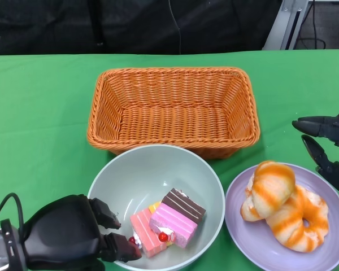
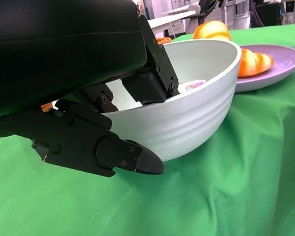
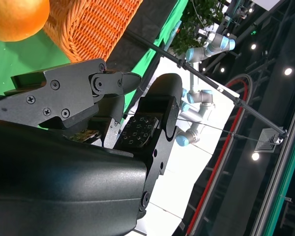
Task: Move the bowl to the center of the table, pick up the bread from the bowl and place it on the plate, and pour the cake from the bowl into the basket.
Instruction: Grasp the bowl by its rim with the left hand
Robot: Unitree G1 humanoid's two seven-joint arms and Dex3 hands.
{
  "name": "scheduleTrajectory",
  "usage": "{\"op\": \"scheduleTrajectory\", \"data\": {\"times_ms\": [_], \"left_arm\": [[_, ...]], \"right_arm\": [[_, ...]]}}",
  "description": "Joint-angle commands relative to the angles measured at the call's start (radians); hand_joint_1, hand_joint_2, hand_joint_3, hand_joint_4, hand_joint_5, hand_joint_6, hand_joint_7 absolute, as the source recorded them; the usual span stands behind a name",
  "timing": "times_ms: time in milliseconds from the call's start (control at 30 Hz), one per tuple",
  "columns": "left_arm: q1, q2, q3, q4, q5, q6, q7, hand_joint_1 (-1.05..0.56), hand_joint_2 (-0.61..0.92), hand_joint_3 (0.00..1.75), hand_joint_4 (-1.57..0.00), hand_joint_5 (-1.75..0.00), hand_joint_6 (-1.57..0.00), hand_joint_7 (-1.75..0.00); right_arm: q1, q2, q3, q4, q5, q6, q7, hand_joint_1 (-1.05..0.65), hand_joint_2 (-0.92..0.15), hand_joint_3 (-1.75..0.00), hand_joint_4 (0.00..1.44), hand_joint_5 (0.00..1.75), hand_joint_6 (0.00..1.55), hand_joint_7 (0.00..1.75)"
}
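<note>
A pale green bowl [image 1: 158, 169] stands in front of the basket and holds pink and brown cake pieces [image 1: 172, 223]. My left hand [image 1: 73, 231] straddles its near-left rim; in the left wrist view one finger lies inside the bowl [image 2: 187, 118] and another finger [image 2: 123, 157] lies under its outer wall. Orange-striped bread [image 1: 279, 203] lies on the purple plate [image 1: 327, 248] to the bowl's right. My right hand [image 1: 327, 144] hovers at the plate's far right edge, fingers apart and holding nothing.
A wicker basket [image 1: 172, 71] with nothing in it stands just behind the bowl, on the green tablecloth. The right wrist view shows the basket's corner [image 3: 93, 24] and a piece of bread [image 3: 17, 17] beyond my right hand [image 3: 88, 123].
</note>
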Motion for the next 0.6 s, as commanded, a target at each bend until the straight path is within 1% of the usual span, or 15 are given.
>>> {"op": "scheduleTrajectory", "data": {"times_ms": [33, 433, 500, 600], "left_arm": [[-0.001, 0.002, -0.016, 0.01, 0.019, 0.022, -0.004, -0.45, 0.92, 0.17, -0.91, -0.03, -0.87, -0.02], [-0.019, -0.025, -0.055, 0.047, 0.029, 0.067, -0.004, -0.44, 0.92, 0.17, -0.92, -0.03, -0.89, -0.02], [-0.026, -0.032, -0.063, 0.059, 0.04, 0.071, 0.02, -0.45, 0.92, 0.15, -0.93, -0.04, -0.91, -0.03], [-0.044, -0.05, -0.081, 0.101, 0.056, 0.058, 0.107, -0.45, 0.92, 0.08, -1.01, -0.07, -0.99, -0.05]], "right_arm": [[0.014, -0.008, -0.015, -0.01, 0.013, 0.0, 0.0, -0.1, -0.92, -0.28, 0.75, 0.83, 0.98, 0.25], [0.02, -0.007, -0.017, -0.018, 0.007, 0.001, -0.006, -0.09, -0.92, -0.28, 0.75, 0.84, 0.98, 0.26], [0.021, -0.008, -0.017, -0.02, 0.008, 0.001, -0.004, -0.09, -0.92, -0.28, 0.75, 0.84, 0.97, 0.26], [0.022, -0.008, -0.016, -0.022, 0.011, 0.001, -0.002, -0.1, -0.92, -0.28, 0.75, 0.85, 0.97, 0.26]]}}
